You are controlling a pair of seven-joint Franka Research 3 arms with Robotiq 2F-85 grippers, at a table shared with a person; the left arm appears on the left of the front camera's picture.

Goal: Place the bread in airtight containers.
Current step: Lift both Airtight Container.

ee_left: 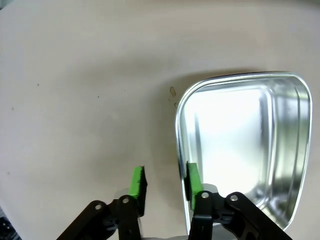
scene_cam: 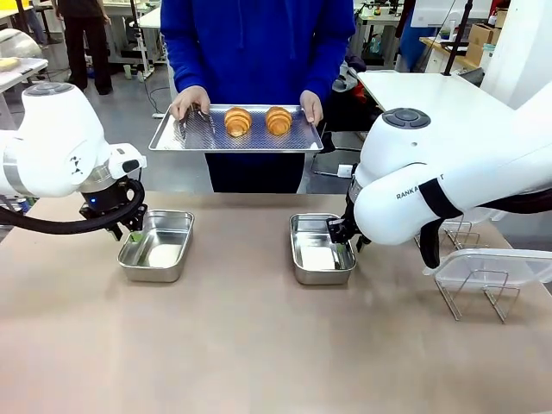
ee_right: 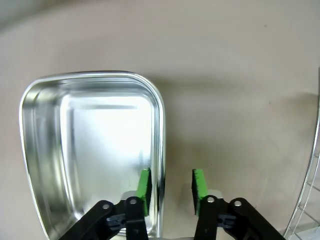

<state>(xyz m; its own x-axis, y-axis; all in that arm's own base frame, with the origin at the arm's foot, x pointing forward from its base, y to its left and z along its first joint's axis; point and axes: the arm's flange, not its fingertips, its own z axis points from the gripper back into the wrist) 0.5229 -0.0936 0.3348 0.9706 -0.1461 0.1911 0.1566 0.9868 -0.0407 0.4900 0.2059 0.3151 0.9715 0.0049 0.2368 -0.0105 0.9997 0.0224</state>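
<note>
Bread (scene_cam: 238,121) up on a flat tray (scene_cam: 185,136) in the front view, two croissants side by side, held by a person's hands (scene_cam: 190,101) at the far side of the table (scene_cam: 259,345), well apart from both tubs. Down on the table, left container (scene_cam: 159,250) and right container (scene_cam: 321,257), both with no lid on and nothing inside. Left gripper (scene_cam: 134,231) at the left side of its tub, right gripper (scene_cam: 343,240) at the right side of its tub. Likely the job now: taking hold of both tubs, ready for the bread. Next, the left wrist view: left gripper (ee_left: 164,174) astride the wall of the left container (ee_left: 240,140), one green pad (ee_left: 192,175) inside and one outside, drawn close for a pinch on that thin wall, with a little strip of table by the outer pad. Same in the right wrist view: right gripper (ee_right: 171,175) closing on the side wall of the right container (ee_right: 95,145), one pad in, one pad out. To do it well: hold firm, keep each tub flat on the table, no tipping, no sliding, and keep the black fingers down by the rim, out of the way of the open tops. For room: lots of bare table in front of the tubs and between them. Tighter on the right, though: a wire rack (scene_cam: 483,297) with a clear lid (scene_cam: 496,263) near the right arm, the wire rack (ee_right: 312,200) again at the edge of the right wrist view. Go slow there.
</note>
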